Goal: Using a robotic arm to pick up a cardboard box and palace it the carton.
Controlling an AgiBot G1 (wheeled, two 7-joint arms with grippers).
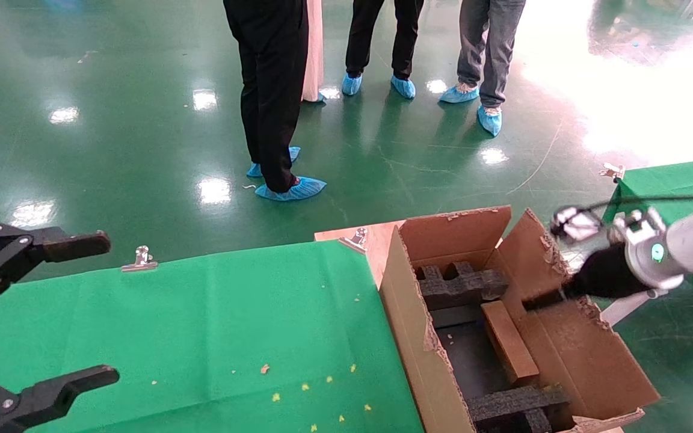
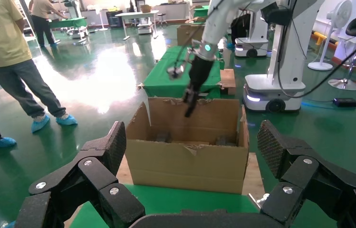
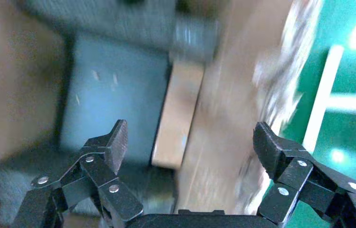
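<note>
Cardboard fills the right side of the scene: a large deep brown corrugated carton (image 1: 418,337) with ragged-edged flaps stands open beside a table draped in green cloth (image 1: 202,325). Black foam blocks (image 1: 461,285) line its far and near ends. The white jointed robotic arm (image 1: 671,246) with its black cylindrical wrist reaches in from the right, over the carton's right flap, and its right pincer (image 3: 190,142) has its fingers (image 3: 114,142) spread wide apart, gripping nothing. Below that open pincer, and a little apart from it, the flat slim brown cardboard box (image 1: 509,343) lies inside the carton, along the right wall, between the two foam ends. From the right wrist camera the same box (image 3: 178,114) shows between the spread fingers, lower down, not touched by either one.

The left pincer (image 1: 52,313), all black, sits off at the near left edge of the green table, well away from the carton, its fingers also wide apart and empty. From that side the carton (image 2: 190,156) faces the left pincer (image 2: 190,152), and the white arm (image 2: 199,71) dips its tip just over the carton's far rim.

Beyond the table, on the shiny green floor, four people (image 1: 274,90) stand in blue shoe covers.
</note>
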